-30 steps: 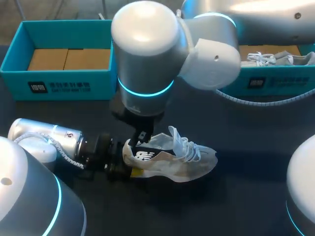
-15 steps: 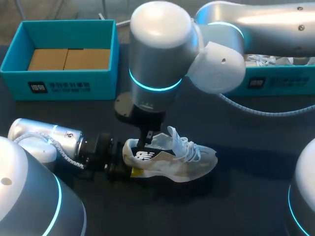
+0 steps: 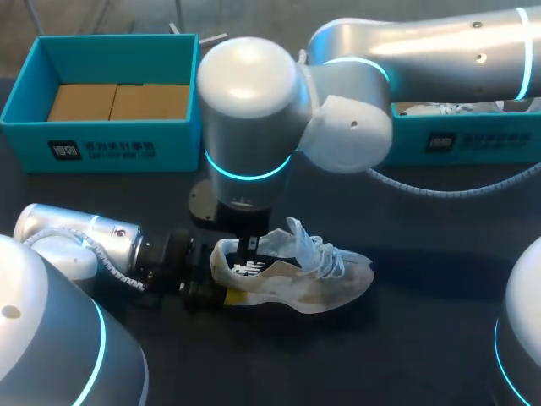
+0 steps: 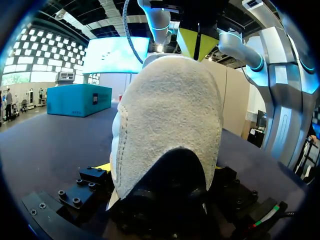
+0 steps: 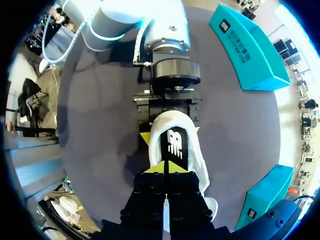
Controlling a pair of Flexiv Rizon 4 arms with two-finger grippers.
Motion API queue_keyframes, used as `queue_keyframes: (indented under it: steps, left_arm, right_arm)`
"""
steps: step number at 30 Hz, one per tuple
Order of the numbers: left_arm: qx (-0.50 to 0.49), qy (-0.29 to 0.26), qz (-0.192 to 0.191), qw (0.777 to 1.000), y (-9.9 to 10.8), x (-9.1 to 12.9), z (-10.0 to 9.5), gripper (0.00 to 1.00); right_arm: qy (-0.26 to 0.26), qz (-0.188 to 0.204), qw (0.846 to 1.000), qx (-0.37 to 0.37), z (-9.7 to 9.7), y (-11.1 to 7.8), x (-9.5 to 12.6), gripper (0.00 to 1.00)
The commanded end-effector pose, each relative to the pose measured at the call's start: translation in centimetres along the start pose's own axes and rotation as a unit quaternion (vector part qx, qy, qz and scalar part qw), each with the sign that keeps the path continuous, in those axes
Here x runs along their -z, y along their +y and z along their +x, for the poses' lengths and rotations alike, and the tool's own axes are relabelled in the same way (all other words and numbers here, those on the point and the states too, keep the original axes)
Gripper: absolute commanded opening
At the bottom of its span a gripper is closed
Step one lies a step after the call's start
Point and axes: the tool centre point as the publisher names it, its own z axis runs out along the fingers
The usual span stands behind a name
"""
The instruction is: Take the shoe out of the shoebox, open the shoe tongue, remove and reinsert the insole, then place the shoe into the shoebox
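Change: since half a second ago the right arm [image 3: 254,110] has been shifted back toward the left box [image 3: 101,148], and the right gripper [image 3: 251,248] has been lowered a little further into the shoe [image 3: 308,283]; the shoe and the left arm [image 3: 84,241] are seen where they were.
Shoe: it is upright on the table [image 3: 406,338], out of both boxes, between them and nearer the robot. Its heel is turned to the left arm, its toe to the right side, and its laces are loose above the tongue.
Left gripper [image 5: 171,134]: the heel is pinched between its two yellow tips, one pressed against each side. In the left wrist view the heel fills the space ahead of the fingers.
Right gripper: it is held upright over the heel opening with its tips pressed together. Nothing can be made out between them.
Insole [image 5: 173,145]: the dark heel part is seen inside the shoe, just ahead of the right gripper's tips. Whether it is touched cannot be told.
Left box: it is set at the far left of the table, with brown cardboard inside.
Right box [image 3: 473,144]: it is set at the far right, partly hidden by the right arm. A second shoe [image 3: 439,108] is seen inside.
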Motion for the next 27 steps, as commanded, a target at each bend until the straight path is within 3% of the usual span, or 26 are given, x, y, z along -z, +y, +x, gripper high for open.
queue_keyframes:
  steps: [1, 19, 27]
  left_arm:
    - [0.000, -0.002, 0.000, 1.000, 0.3, -0.1, 0.1, 0.00]
    - [0.000, -0.002, 0.000, 1.000, 0.3, -0.1, 0.1, 0.00]
    - [0.000, -0.002, 0.000, 1.000, 0.3, -0.1, 0.1, 0.00]
  right_arm:
    - [-0.001, 0.015, 1.000, 0.004, 0.0, 1.1, -1.4, 0.00]
    - [-0.019, 0.009, 1.000, -0.014, -1.6, -1.0, -5.7, 0.00]
    - [-0.013, 0.012, 0.999, -0.036, -2.1, -3.0, -7.0, 0.00]
